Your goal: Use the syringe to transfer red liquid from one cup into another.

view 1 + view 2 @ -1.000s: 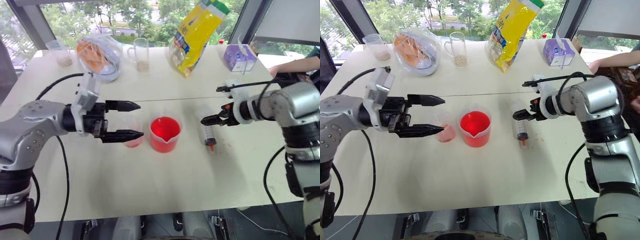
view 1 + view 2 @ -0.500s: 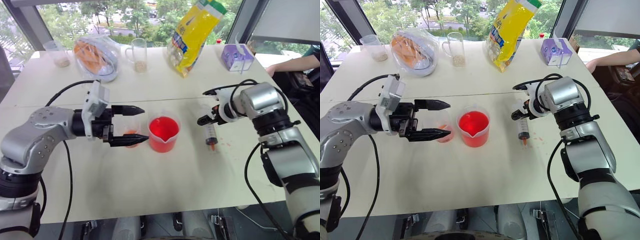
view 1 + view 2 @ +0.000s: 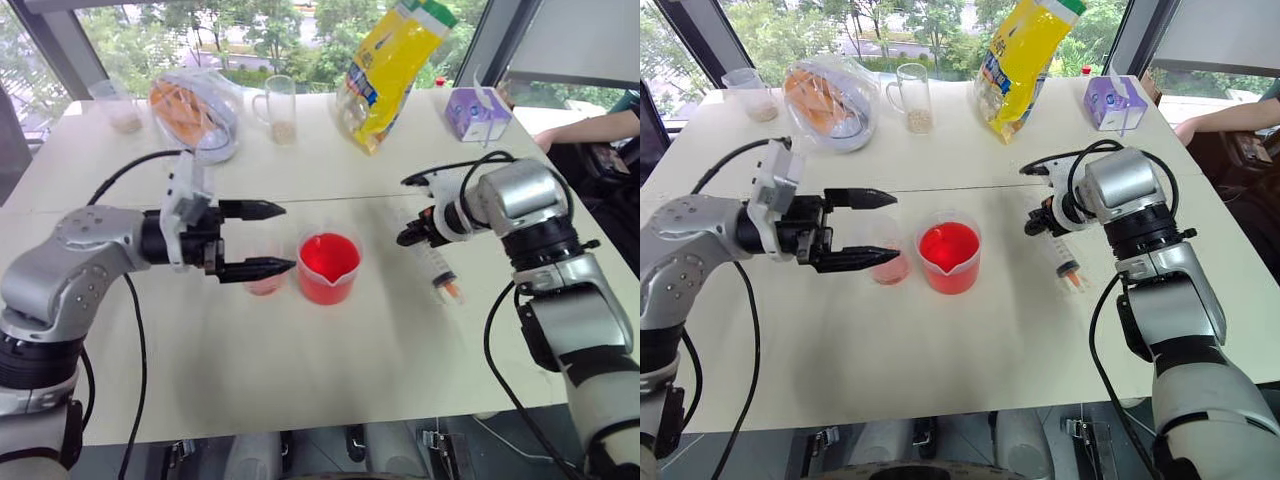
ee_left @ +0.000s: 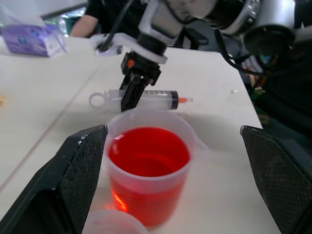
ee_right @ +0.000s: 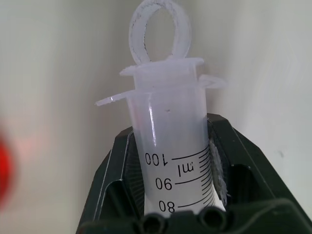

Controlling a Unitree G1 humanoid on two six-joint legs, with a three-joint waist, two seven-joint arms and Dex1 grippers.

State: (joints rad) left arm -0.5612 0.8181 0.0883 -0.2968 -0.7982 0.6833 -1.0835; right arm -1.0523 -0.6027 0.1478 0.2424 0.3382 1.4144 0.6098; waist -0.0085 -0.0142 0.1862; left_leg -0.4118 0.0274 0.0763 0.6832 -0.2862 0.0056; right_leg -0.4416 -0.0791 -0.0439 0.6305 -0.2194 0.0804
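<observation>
The clear syringe (image 3: 437, 265) slants from its flanged end down to an orange tip near the table, right of the cups. My right gripper (image 3: 410, 237) is shut on its barrel (image 5: 170, 146) just below the flange, at the printed marks. Whether the tip touches the table I cannot tell. The wide beaker (image 3: 328, 268) of red liquid (image 4: 148, 156) stands mid-table. Just to its left is the small pinkish cup (image 3: 265, 280). My left gripper (image 3: 285, 238) hovers open and level, pointing at the beaker, and the small cup stands by its lower finger.
Along the far edge stand a yellow bag (image 3: 395, 65), a glass mug (image 3: 280, 105), a plastic bag with orange contents (image 3: 195, 105), a small cup (image 3: 120, 105) and a purple box (image 3: 475, 112). A person's arm (image 3: 590, 130) rests at the right edge.
My right gripper has shut on the syringe near its flange; the orange tip has swung out to the right. The left gripper has stayed open beside the cups.
</observation>
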